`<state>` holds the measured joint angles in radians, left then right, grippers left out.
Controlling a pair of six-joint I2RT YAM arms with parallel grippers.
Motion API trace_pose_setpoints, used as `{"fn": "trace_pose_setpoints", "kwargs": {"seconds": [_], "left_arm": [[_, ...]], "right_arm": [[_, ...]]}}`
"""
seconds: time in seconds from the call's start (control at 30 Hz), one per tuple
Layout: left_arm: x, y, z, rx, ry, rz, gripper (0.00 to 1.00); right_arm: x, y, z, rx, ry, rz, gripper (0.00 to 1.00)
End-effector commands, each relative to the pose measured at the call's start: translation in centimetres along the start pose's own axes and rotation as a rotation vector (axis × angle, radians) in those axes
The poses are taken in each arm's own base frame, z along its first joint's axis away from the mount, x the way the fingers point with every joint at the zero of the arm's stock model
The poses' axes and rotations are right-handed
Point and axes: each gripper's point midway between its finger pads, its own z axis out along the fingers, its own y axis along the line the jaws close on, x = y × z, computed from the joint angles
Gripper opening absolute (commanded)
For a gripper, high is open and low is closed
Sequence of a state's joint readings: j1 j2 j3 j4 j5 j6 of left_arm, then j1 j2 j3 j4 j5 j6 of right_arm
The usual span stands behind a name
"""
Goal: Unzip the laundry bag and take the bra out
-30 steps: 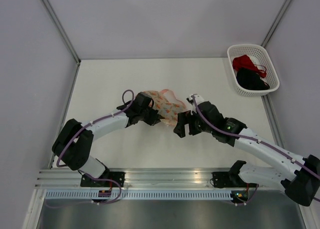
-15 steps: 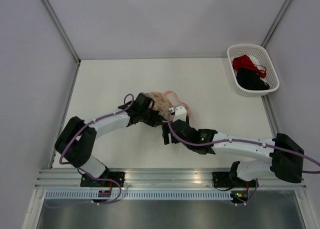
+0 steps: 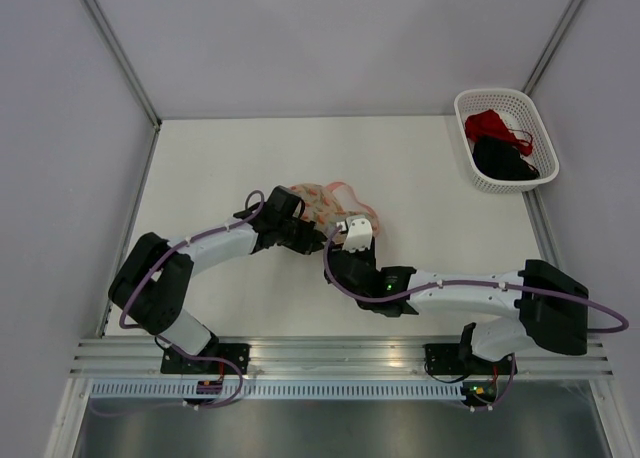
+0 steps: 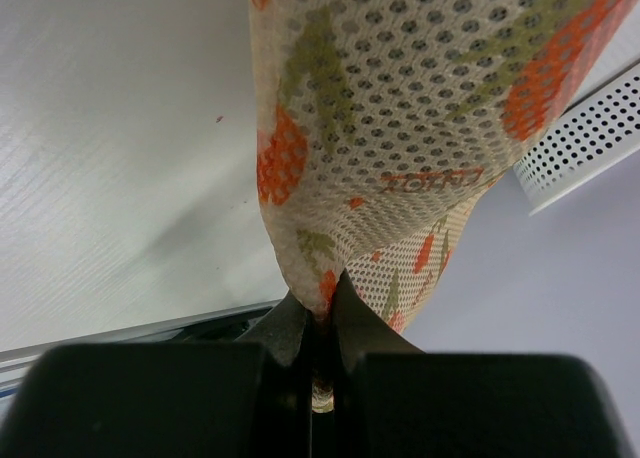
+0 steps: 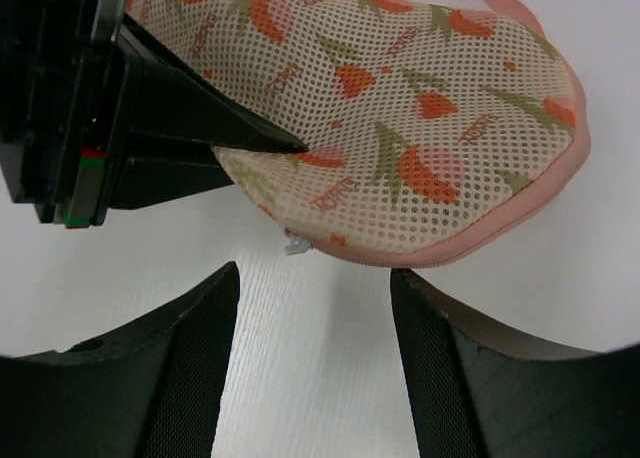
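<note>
Zero steps look finished here. The laundry bag [image 5: 400,128] still seems zipped all along its pink edge, and the bra doesn't show anywhere. My guess is it's tucked inside the bag, so both the unzipping and the pulling-out are left to do.

The left gripper [image 4: 320,300] has its jaws clamped tight on a fold of the bag's printed mesh at one end, holding it up off the desk [image 3: 200,168].

The right gripper [image 5: 312,288] sits just on the near side of the bag. Its jaws are apart with nothing between them. The bag's rounded edge lies just beyond the fingertips, and as far as I can see it isn't touching them.

A tiny pale tab [image 5: 295,244] pokes out under the bag's seam, pretty much in line with the gap between those jaws. It's probably the zip pull, but it's too small to be sure.

Well apart from the bag, a white basket [image 3: 515,183] holds some red and black fabric. I can't tell what those pieces are.
</note>
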<state>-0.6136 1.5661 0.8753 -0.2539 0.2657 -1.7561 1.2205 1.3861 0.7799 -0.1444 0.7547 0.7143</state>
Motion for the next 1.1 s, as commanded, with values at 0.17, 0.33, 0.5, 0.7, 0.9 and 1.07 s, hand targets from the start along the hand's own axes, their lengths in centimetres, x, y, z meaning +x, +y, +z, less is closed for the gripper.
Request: {"fn": "trace_pose_setpoints", "kwargs": {"seconds": [0.17, 0.33, 0.5, 0.7, 0.9, 1.07], "left_arm": [[1.0, -0.2, -0.6, 0.012, 0.058, -0.04, 0.02], [1.2, 0.0, -0.6, 0.01, 0.068, -0.028, 0.02], [1.2, 0.7, -0.4, -0.003, 0.083, -0.025, 0.02], [1.3, 1.0, -0.5, 0.0, 0.086, -0.016, 0.02], [1.0, 1.0, -0.4, 0.011, 0.094, 0.0, 0.02], [0.1, 0.9, -0.4, 0.037, 0.093, 0.098, 0.02]], "right_arm": [[-1.8, 1.5, 1.7, 0.053, -0.082, 0.046, 0.59], [-2.3, 1.4, 1.8, 0.062, -0.108, 0.058, 0.45], [-2.5, 1.1, 1.7, 0.07, -0.122, 0.061, 0.21], [-1.9, 0.1, 1.7, 0.098, -0.108, 0.057, 0.0], [0.1, -2.0, 0.7, 0.114, -0.057, 0.077, 0.0], [2.0, -5.1, -1.0, 0.166, 0.02, 0.041, 0.0]]}}
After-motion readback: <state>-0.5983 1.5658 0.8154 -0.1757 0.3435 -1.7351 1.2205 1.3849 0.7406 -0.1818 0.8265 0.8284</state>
